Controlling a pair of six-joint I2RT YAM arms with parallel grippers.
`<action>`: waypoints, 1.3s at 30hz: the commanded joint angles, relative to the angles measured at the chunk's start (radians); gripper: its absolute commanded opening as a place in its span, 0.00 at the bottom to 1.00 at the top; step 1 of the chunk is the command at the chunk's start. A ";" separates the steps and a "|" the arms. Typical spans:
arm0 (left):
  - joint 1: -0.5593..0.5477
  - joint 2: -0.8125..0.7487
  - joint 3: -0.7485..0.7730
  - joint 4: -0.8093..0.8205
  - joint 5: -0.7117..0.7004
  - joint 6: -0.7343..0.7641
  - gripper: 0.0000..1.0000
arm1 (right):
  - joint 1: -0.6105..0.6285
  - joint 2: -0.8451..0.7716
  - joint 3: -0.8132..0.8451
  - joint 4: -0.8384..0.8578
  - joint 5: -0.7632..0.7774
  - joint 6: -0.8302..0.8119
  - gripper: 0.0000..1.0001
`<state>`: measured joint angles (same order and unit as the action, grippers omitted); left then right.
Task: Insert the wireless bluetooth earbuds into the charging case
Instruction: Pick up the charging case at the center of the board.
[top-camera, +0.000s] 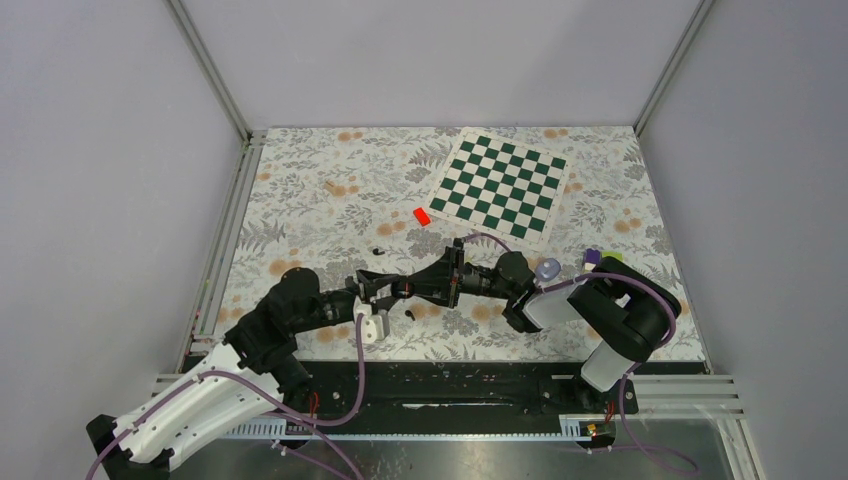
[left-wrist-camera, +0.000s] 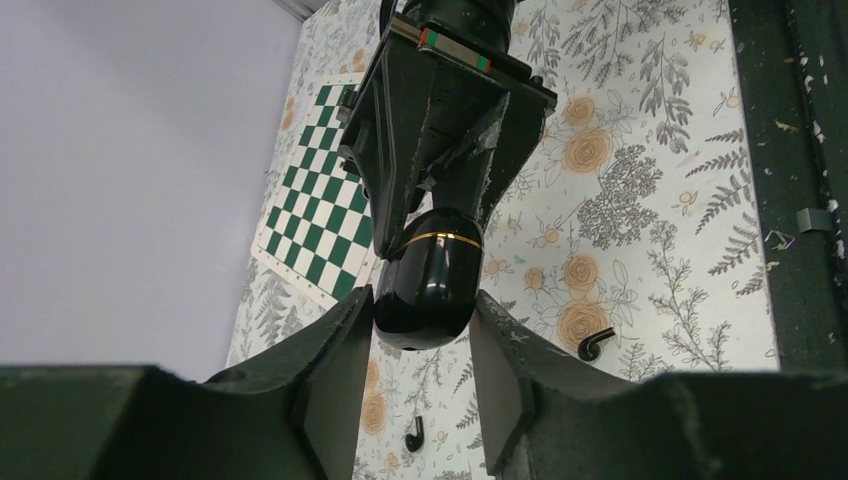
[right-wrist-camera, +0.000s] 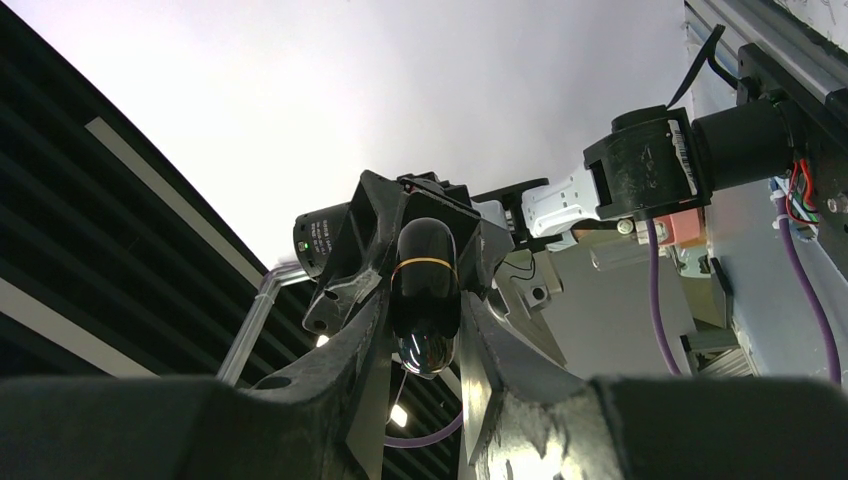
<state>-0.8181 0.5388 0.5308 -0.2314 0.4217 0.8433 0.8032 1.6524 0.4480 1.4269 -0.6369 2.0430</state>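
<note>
The right gripper (right-wrist-camera: 422, 312) has its jaws clenched on the charging case (left-wrist-camera: 428, 275) in mid-air. The left gripper (left-wrist-camera: 422, 302) has its jaws flanking it (grip unclear). Both earbuds (left-wrist-camera: 596, 343) lie on the surface (left-wrist-camera: 650, 200).

Gleaming as smooth, glossy black plastic on the charging case (left-wrist-camera: 428, 285), mirroring pale highlights, with a thin gold metallic band ringing it. Shining in the same glossy black on the earbuds (left-wrist-camera: 596, 343). Looking matt, grainy and lightly scuffed as black plastic on the fingers (left-wrist-camera: 325, 370) of the left gripper (left-wrist-camera: 422, 325). Lying matt and flower-printed as a table cover (top-camera: 300, 200). Appearing flat and paper-like on the chessboard sheet (top-camera: 500, 185). Showing dull silvery metal along the frame rails (top-camera: 228, 240).
</note>
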 joint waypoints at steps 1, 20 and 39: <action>-0.005 0.001 0.047 0.044 0.036 0.005 0.36 | 0.014 -0.006 0.031 0.047 0.018 0.368 0.00; -0.008 0.003 0.074 -0.011 0.037 -0.146 0.00 | -0.036 -0.032 0.015 0.070 -0.029 0.303 0.63; -0.005 0.237 0.462 -0.294 -0.292 -1.002 0.00 | -0.220 -0.701 0.174 -1.412 0.064 -0.997 1.00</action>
<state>-0.8238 0.7048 0.8833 -0.4210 0.1989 0.0189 0.5816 1.1515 0.4118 0.9833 -0.7853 1.7164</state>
